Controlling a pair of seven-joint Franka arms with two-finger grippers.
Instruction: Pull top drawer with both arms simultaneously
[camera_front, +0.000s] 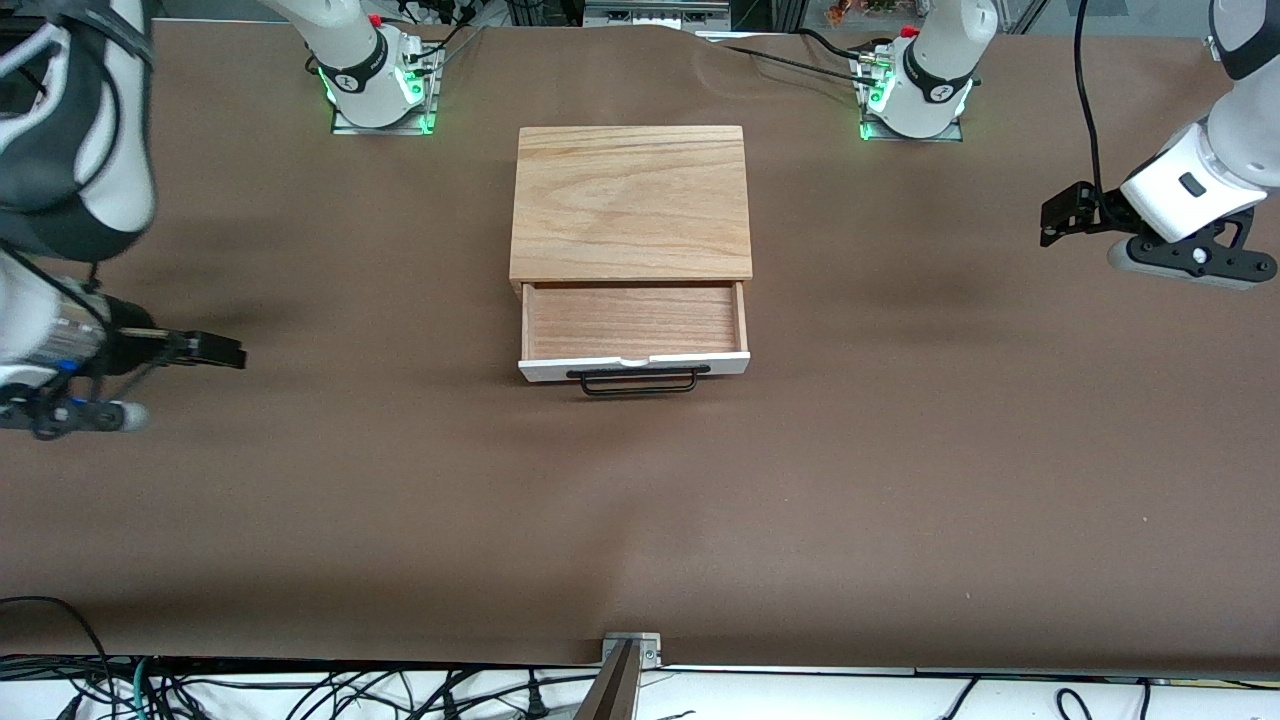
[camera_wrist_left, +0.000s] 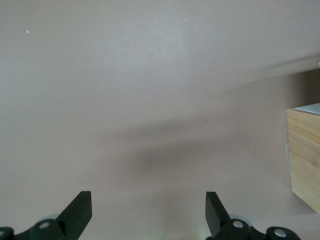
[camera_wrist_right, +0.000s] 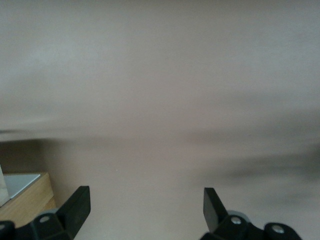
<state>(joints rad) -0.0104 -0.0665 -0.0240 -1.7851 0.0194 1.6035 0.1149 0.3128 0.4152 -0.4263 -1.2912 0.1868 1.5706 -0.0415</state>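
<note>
The top drawer (camera_front: 632, 322) stands pulled out of the light wood cabinet (camera_front: 630, 200). Its wood interior shows and is bare. Its white front panel (camera_front: 700, 364) and black wire handle (camera_front: 638, 383) face the front camera. My left gripper (camera_front: 1052, 222) is open and empty, up in the air over the table toward the left arm's end, well apart from the drawer; it also shows in the left wrist view (camera_wrist_left: 148, 205). My right gripper (camera_front: 232, 352) is open and empty over the table toward the right arm's end, and shows in the right wrist view (camera_wrist_right: 146, 202).
A brown cloth (camera_front: 640, 520) covers the table. The arm bases (camera_front: 375, 85) (camera_front: 915, 95) stand at the robots' edge. A cabinet side shows in the left wrist view (camera_wrist_left: 304, 160) and a corner in the right wrist view (camera_wrist_right: 25, 202). A metal clamp (camera_front: 630, 650) sits at the front edge.
</note>
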